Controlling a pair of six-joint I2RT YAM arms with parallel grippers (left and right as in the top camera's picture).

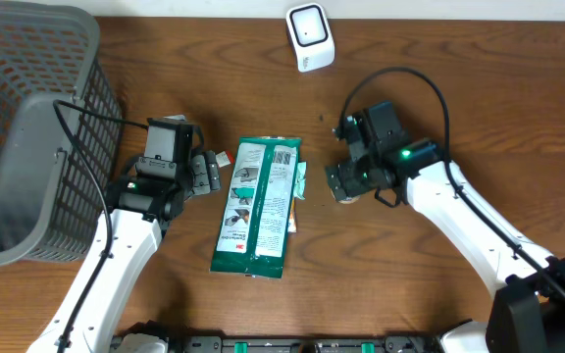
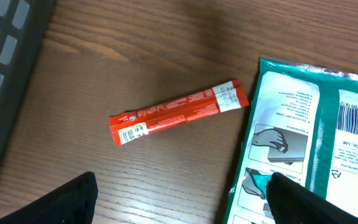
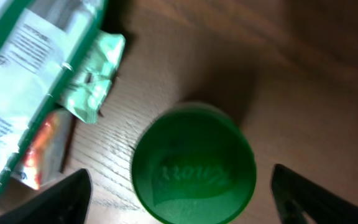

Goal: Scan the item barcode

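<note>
Round embossed green lid [image 3: 194, 165] btwn wide right end effector [image 3: 179, 186]; left end effector [image 2: 182, 190] wide.

Your right wrist view is blurred, but you can still read the raised word on the lid [image 3: 194, 165]. At lower left a foil packet [image 3: 42, 149] slips under the pack [image 3: 17, 74], which is cut off at upper left. Overhead, the right gripper [image 1: 344, 186] covers nearly all of the lid, and the basket [image 1: 91, 98] runs off the left edge.
</note>
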